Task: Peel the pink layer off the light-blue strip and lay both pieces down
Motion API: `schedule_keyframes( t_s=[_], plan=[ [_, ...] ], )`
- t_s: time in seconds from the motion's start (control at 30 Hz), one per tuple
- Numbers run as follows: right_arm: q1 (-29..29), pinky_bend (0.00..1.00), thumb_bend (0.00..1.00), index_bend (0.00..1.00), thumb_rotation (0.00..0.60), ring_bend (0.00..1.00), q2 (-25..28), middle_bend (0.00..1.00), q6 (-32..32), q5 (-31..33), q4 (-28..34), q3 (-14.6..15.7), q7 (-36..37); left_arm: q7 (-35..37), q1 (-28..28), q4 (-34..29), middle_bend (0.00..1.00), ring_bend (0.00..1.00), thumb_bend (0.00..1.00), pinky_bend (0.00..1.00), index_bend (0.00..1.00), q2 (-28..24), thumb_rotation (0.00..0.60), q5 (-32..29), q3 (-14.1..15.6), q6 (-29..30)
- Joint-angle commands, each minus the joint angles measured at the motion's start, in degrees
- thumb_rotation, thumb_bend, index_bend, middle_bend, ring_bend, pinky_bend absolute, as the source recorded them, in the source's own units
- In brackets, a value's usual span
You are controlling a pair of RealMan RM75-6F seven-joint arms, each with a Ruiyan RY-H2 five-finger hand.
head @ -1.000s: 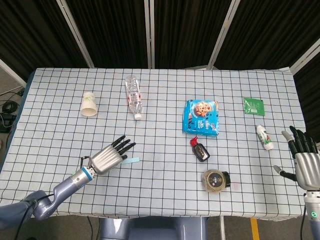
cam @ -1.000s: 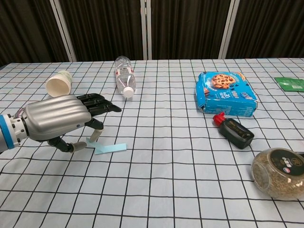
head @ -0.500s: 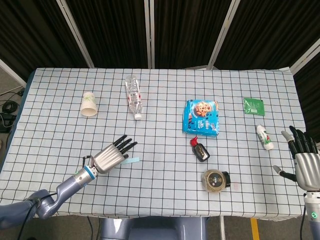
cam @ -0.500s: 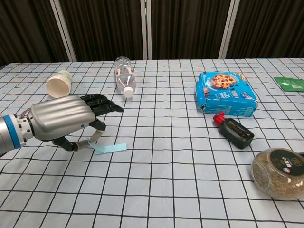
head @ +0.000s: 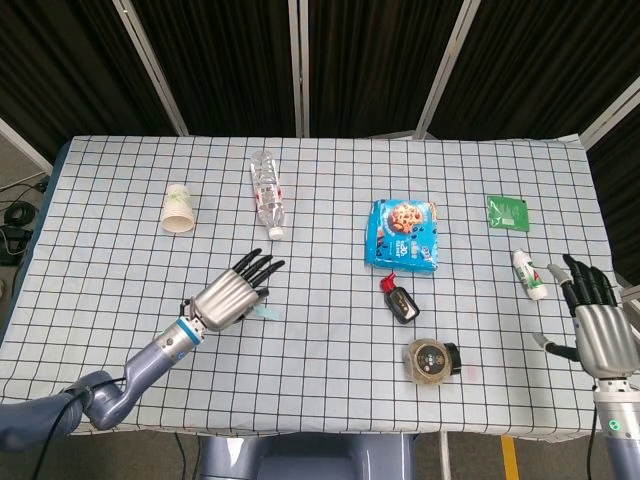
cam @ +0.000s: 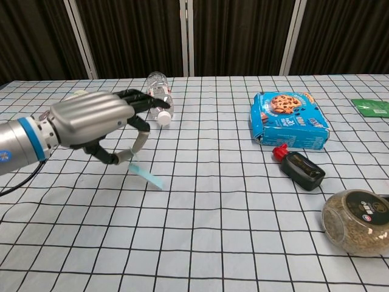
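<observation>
Progress: While I hold the light-blue strip [cam: 146, 174] off the table [cam: 243, 243] with my left hand [cam: 97, 121], the peel itself is not yet begun, as far as I judge.
Left hand: it pinches one end of the strip between thumb and a fingertip, the other fingers reaching forward above it.
Strip: it hangs tilted from that pinch, its far end low, near or touching the checked cloth; I cannot tell which.
Pink layer: I see no pink on the strip in either view, so I cannot say whether any edge has lifted.
Right hand [head: 597, 330]: it hovers at the right edge of the table, fingers spread, holding nothing, well apart from the strip.
Left to do: bring the right hand across, catch the pink layer, pull it free, then lay both pieces down.
</observation>
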State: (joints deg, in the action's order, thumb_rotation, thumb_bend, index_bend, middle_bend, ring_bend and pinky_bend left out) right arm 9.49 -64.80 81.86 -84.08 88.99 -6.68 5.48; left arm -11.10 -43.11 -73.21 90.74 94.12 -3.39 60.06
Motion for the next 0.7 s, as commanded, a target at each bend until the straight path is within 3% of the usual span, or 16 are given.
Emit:
schedule_keyframes(
  t_s=[0.03, 0.17, 0.3, 0.47, 0.7],
  plan=[
    [4.43, 0.0, 0.0, 0.19, 0.6, 0.0, -1.63, 0.0, -4.87, -0.4, 0.29, -1.5, 3.12, -2.43, -3.01, -8.25, 0.0, 0.0, 0.57, 0.0, 0.84, -3.69, 0.6, -5.68, -5.77, -3.34],
    [10.65, 0.0, 0.0, 0.24, 0.6, 0.0, -2.78, 0.0, -12.39, 0.25, 1.43, -3.88, 6.79, -3.44, -5.94, -16.34, 0.0, 0.0, 0.58, 0.0, 0.84, -5.37, 0.6, -14.84, -12.92, -6.99],
    [16.47, 0.0, 0.0, 0.26, 0.6, 0.0, -2.56, 0.0, -20.27, 3.49, 3.7, -6.64, 7.21, -7.27, -9.59, -20.73, 0.0, 0.0, 0.59, 0.0, 0.84, -6.83, 0.6, -22.63, -17.97, -9.78],
    [21.13, 0.0, 0.0, 0.29, 0.6, 0.0, -3.67, 0.0, -25.54, 7.72, 6.01, -8.91, 5.06, -15.62, -13.93, -23.19, 0.0, 0.0, 0.59, 0.0, 0.84, -7.33, 0.6, -30.21, -21.32, -9.42],
    [26.54, 0.0, 0.0, 0.3, 0.6, 0.0, -6.41, 0.0, -31.66, 19.99, 9.5, -12.07, 2.51, -22.76, -20.83, -22.32, 0.0, 0.0, 0.63, 0.0, 0.85, -5.01, 0.6, -41.05, -24.13, -7.7]
  ],
)
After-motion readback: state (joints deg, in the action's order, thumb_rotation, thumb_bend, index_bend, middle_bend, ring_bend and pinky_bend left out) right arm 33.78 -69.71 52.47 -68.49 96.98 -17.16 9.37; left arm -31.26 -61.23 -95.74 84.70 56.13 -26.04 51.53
